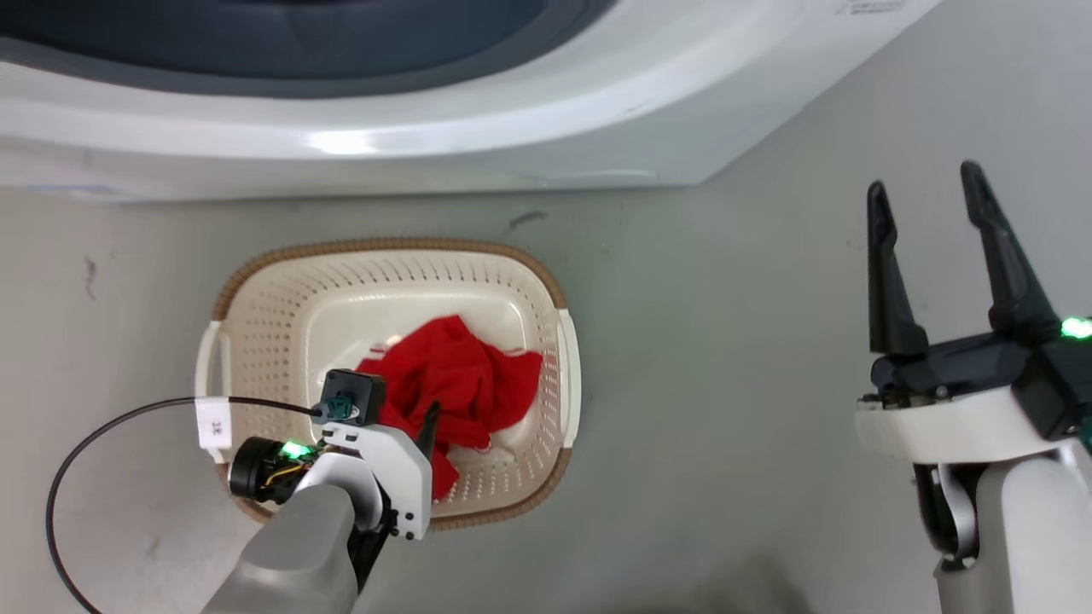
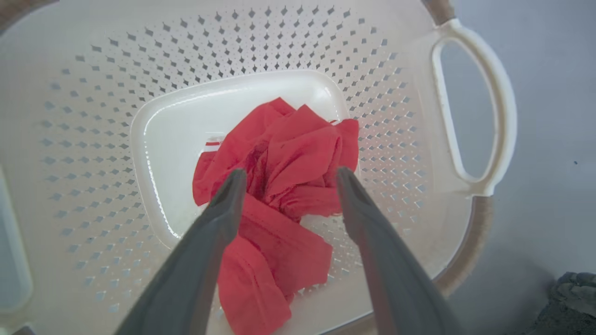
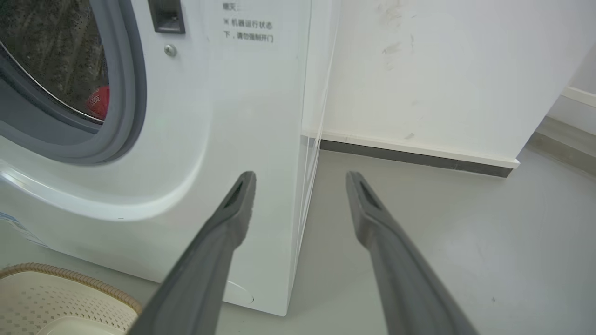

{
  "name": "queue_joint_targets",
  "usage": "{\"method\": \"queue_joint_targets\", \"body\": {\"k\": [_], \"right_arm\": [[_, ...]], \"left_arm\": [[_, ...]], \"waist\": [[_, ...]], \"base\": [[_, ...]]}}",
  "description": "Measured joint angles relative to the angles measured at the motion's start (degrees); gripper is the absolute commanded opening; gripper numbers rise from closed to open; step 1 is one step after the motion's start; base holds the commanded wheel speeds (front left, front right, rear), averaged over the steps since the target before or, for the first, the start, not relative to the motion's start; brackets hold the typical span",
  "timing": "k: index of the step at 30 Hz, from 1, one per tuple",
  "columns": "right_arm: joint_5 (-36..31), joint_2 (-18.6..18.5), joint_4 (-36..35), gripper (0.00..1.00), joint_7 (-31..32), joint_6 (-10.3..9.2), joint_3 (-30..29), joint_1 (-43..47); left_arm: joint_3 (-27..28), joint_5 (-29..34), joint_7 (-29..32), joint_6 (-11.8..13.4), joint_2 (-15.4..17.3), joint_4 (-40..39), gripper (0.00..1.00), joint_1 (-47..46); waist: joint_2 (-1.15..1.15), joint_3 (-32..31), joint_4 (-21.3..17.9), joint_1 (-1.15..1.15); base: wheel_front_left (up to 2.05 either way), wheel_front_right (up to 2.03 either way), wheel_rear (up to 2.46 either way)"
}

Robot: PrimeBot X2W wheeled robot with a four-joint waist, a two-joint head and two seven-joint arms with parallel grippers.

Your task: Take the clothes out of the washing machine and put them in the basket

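Observation:
Red clothes (image 1: 465, 384) lie crumpled in the cream basket (image 1: 273, 341) on the floor in front of the white washing machine (image 1: 426, 128). My left gripper (image 2: 288, 179) hangs open just above the red clothes (image 2: 284, 163), which lie loose between its fingers, inside the basket (image 2: 93, 139). Off to the right my right gripper (image 1: 926, 200) stands open over bare floor, holding nothing. In the right wrist view that gripper (image 3: 300, 181) points at the washing machine (image 3: 233, 116) corner, and a red garment with white lettering (image 3: 98, 102) shows inside the drum through the porthole.
A black cable (image 1: 94, 443) loops from my left wrist over the basket's left side. A white wall with a dark skirting (image 3: 419, 158) runs right of the machine, with grey floor (image 3: 465, 232) in front of it.

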Motion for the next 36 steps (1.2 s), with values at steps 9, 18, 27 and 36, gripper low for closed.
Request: {"method": "queue_joint_targets", "body": {"k": [9,18,27,36], "right_arm": [[-0.1,0.0,1.5,1.0,0.0,0.0,0.3,3.7],[0.0,0.0,2.6,1.0,0.0,0.0,1.0,7.3],[0.6,0.0,3.3,1.0,0.0,0.0,1.3,9.7],[1.5,0.0,3.7,1.0,0.0,0.0,1.6,11.0]], "left_arm": [[5.9,2.4,-0.2,3.4,1.5,-14.5,1.0,8.1],[15.0,8.3,-0.2,5.7,1.6,-32.0,1.0,16.7],[25.1,13.9,-0.2,7.2,-0.4,-47.8,1.0,23.7],[33.6,17.4,-0.2,6.0,-2.6,-54.3,1.0,26.0]], "waist": [[0.0,-8.7,1.4,-0.01],[0.0,-16.0,2.4,-0.01],[0.0,-20.9,2.5,-0.01],[0.0,-24.2,1.7,-0.01]], "base": [[0.0,0.0,0.0],[0.0,0.0,0.0],[0.0,0.0,0.0],[0.0,0.0,0.0]]}}
